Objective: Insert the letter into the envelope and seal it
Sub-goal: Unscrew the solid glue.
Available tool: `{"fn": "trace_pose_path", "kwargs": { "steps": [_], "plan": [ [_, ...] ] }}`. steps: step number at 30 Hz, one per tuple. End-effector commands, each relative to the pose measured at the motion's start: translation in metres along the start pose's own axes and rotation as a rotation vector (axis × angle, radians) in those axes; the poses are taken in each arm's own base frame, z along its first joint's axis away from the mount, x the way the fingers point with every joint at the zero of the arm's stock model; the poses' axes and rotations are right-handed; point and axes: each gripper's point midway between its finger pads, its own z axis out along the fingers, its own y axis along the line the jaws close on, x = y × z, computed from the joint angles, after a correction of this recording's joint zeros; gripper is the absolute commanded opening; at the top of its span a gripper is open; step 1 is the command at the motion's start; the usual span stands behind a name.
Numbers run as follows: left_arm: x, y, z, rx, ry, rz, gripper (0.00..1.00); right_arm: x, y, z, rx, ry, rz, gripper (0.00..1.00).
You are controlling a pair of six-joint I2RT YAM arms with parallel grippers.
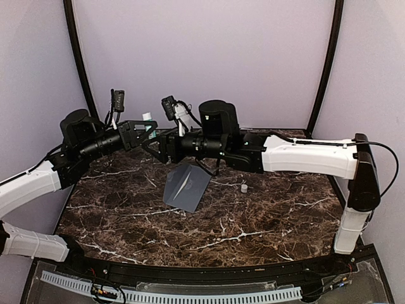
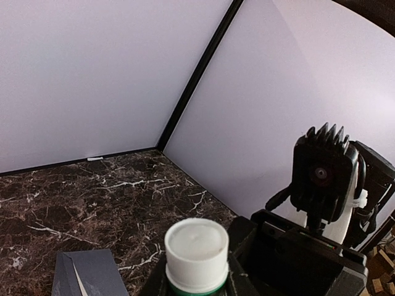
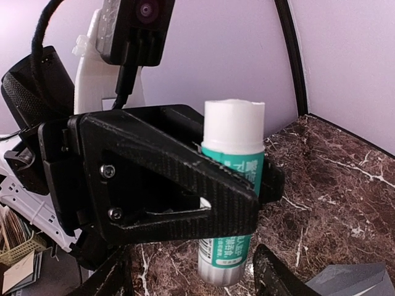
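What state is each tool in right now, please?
Left tool: closed on the green-and-white cylindrical plastic glue stick.
Right tool: open, holding nothing.

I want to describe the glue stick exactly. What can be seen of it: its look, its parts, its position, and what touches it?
The glue stick is a small cylinder with a teal label printed in white characters, a white top with a slightly uneven edge, and a pale lower end. It looks like plastic. It stands upright above the marble table, clamped at its middle between the left gripper's black fingers. Nothing else appears to touch it.
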Motion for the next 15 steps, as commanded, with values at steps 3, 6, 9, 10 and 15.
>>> {"fn": "trace_pose_path", "kwargs": {
  "steps": [3,6,9,10,15],
  "plan": [
    [-0.0168,-0.0114,-0.0008,0.038,-0.037,0.028,0.0,-0.0078,-0.001,0.0064,0.029,-0.017,-0.004,0.54],
    [-0.018,-0.0116,-0.0008,0.038,-0.041,0.03,0.0,-0.0078,-0.0014,0.0075,0.03,-0.017,-0.006,0.49],
    [-0.0188,-0.0149,-0.0005,0.057,-0.043,0.031,0.0,-0.0094,-0.0028,0.0081,0.039,-0.021,-0.008,0.45],
    [-0.018,-0.0149,-0.0001,0.059,-0.041,0.028,0.0,-0.0099,-0.0043,0.0082,0.045,-0.023,-0.008,0.43],
    [-0.0177,-0.0172,-0.0002,0.073,-0.04,0.023,0.0,-0.0088,-0.0075,0.0097,0.059,-0.021,-0.005,0.36]
  ]
}}
